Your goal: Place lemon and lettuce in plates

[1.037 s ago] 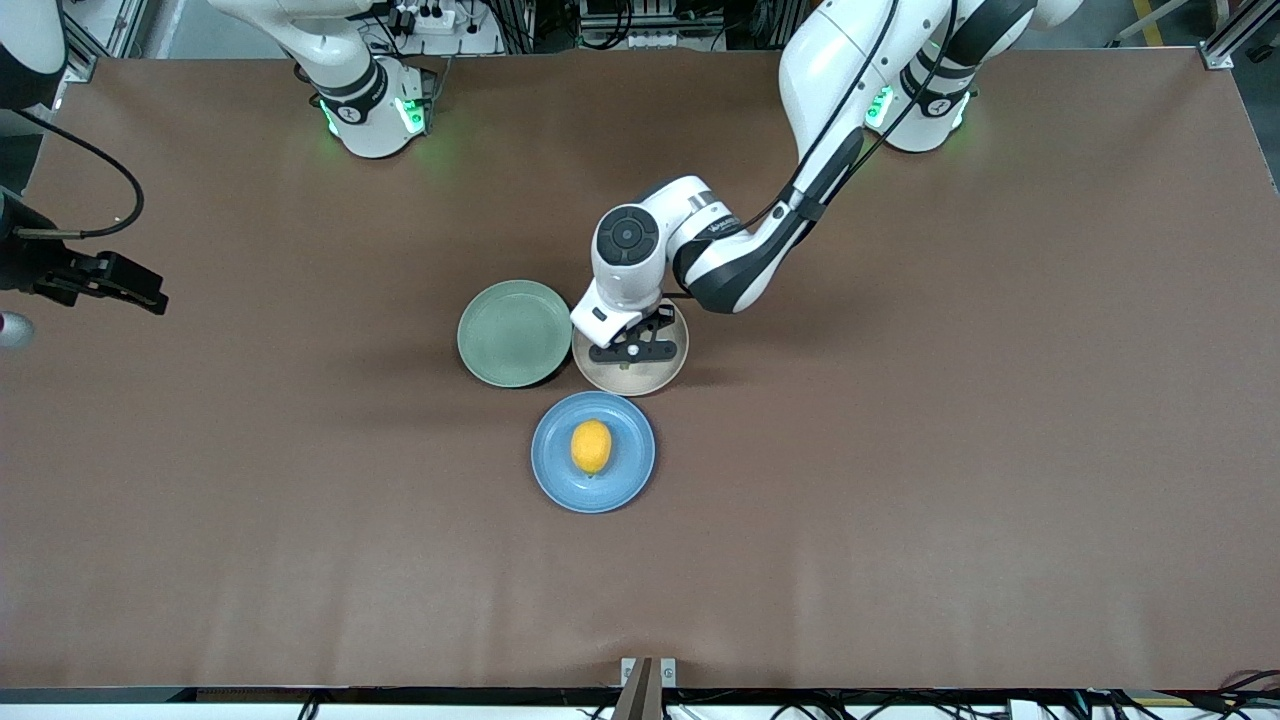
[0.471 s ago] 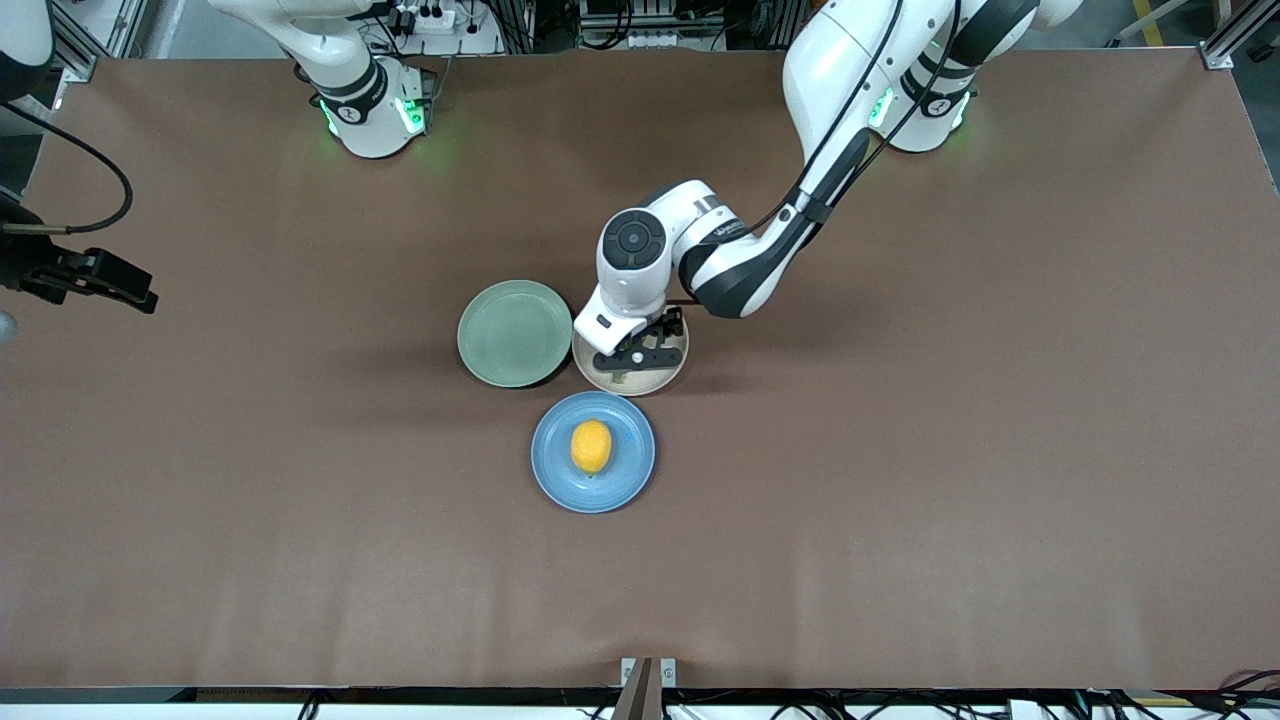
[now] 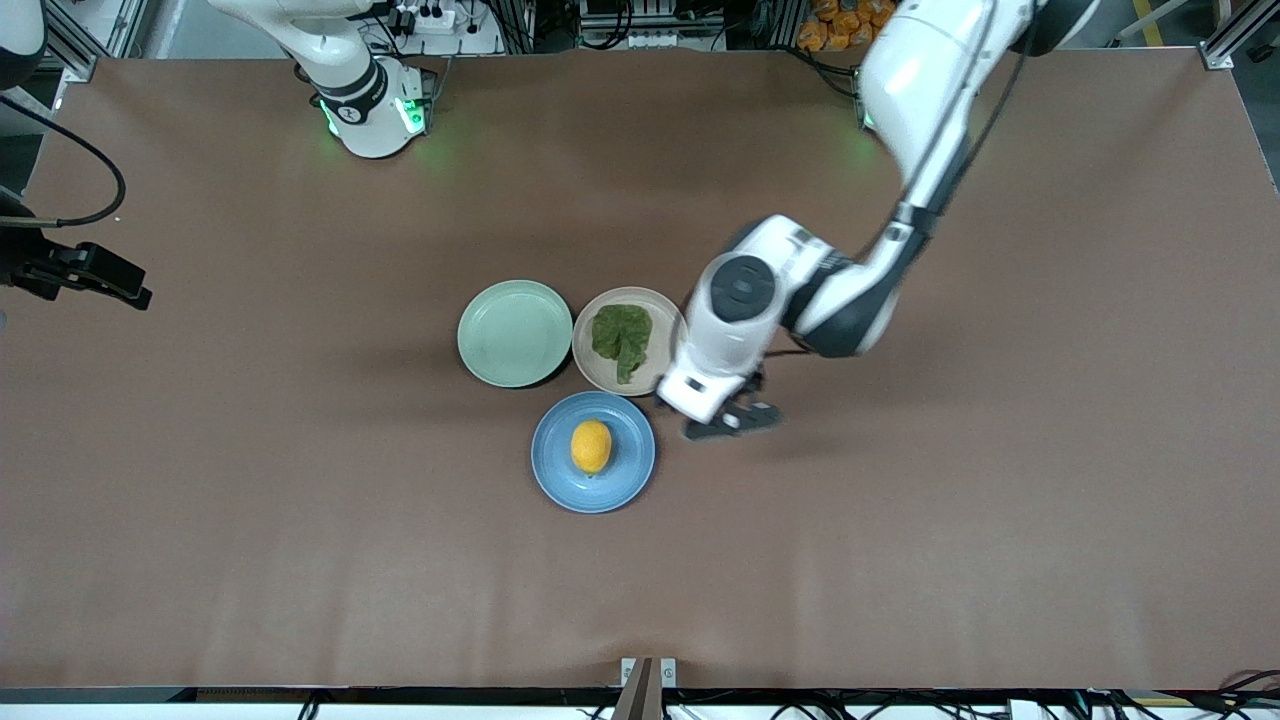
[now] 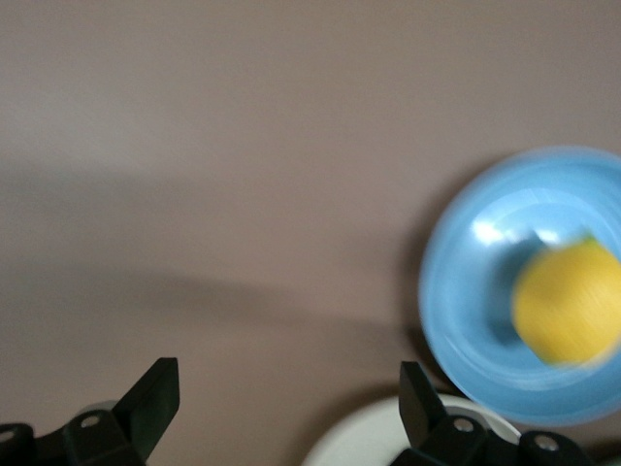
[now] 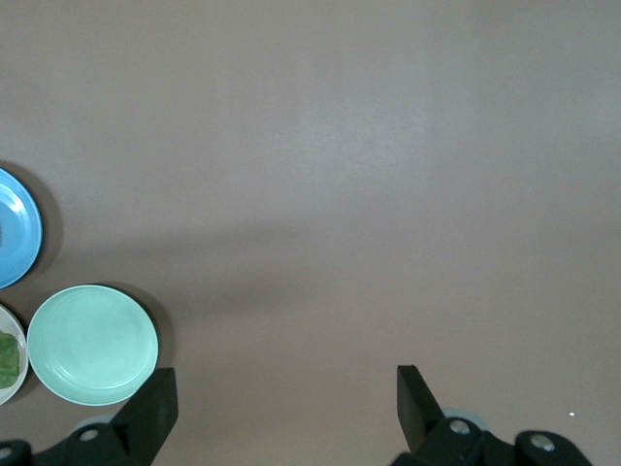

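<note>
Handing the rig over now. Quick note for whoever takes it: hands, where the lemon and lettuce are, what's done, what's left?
Left hand: open, empty, over bare table beside the blue plate.
Right hand: open, empty, waiting at its end of the table.
Lemon: in the blue plate.
Lettuce: in the beige plate.
Green plate: holds nothing.
Done: both items placed.
Left: probably only parking the left arm.

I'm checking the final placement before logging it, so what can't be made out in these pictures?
- Front view: the left gripper is smeared by motion; the wrist above covers its base.
- Left wrist view: the lemon and blue plate are blurred and cut by the edge.
- Right wrist view: the beige plate and lettuce show only slivers at the edge.
- Front view: the right gripper sits by the frame edge, small and dark.
</note>
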{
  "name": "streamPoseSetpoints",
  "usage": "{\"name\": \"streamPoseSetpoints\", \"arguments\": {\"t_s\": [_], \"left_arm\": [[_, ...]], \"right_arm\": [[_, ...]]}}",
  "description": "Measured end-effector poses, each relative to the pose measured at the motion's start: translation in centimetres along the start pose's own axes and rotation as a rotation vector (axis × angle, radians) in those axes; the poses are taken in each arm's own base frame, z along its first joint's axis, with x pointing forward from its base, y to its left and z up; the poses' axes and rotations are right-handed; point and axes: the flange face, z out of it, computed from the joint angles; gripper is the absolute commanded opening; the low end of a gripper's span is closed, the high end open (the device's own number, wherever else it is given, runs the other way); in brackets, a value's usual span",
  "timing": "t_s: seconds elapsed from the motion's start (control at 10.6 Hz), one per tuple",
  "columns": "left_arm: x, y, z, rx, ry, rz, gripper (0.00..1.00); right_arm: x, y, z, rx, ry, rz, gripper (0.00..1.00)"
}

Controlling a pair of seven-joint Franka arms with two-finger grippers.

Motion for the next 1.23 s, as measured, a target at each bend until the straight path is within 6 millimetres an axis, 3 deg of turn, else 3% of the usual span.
{"name": "streamPoseSetpoints", "arguments": {"t_s": [0.38, 0.66, 0.85, 1.04, 1.23], "left_arm": [[7.1, -9.7, -3.2, 0.029, 0.000, 0.035, 1.00], [10.3, -16.9, -5.8, 0.063, -0.039, 0.056, 1.00], [10.1, -20.5, -6.6, 0.084, -0.086, 0.042, 1.00], [8.6, -22.0, -7.0, 0.085, -0.114, 0.041, 1.00], [6.1, -23.2, -8.6, 0.067, -0.139, 0.105, 1.00]], "right_arm": [[0.0, 0.1, 0.0, 0.000, -0.003, 0.001, 1.00], [0.0, 0.2, 0.0, 0.000, -0.005, 0.003, 1.00], [-0.1, 0.2, 0.0, 0.000, -0.005, 0.003, 1.00], [-0.1, 0.2, 0.0, 0.000, -0.005, 0.003, 1.00], [-0.1, 0.2, 0.0, 0.000, -0.005, 0.004, 1.00]]}}
